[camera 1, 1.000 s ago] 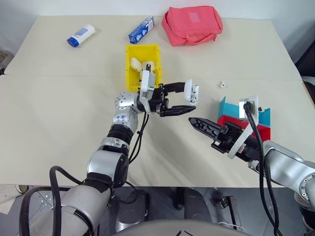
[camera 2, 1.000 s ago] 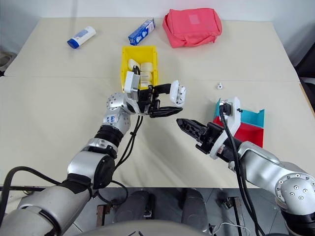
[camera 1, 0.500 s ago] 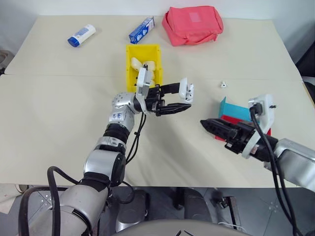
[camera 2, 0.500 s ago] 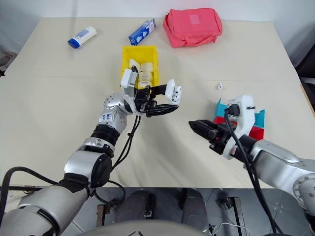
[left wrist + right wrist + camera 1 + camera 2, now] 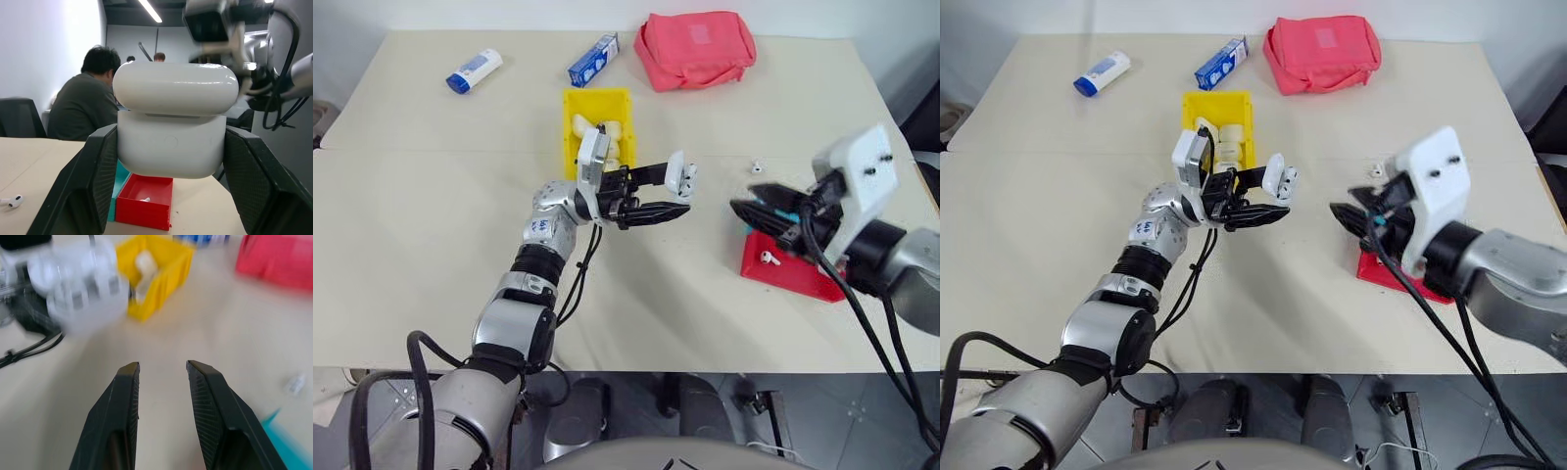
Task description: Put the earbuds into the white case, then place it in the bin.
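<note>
No wording can be read on the blue-and-white carton or the white blue-capped bottle

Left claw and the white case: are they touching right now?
Touching. In the left wrist view, both black fingers press against the sides of the white case, lid ajar, held by the left claw.

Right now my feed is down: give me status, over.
Left pincer shut on the white case, lid up. Right pincer open, empty. One earbud in the red tray, one on the table. Bin partly hidden by the left pincer.
</note>
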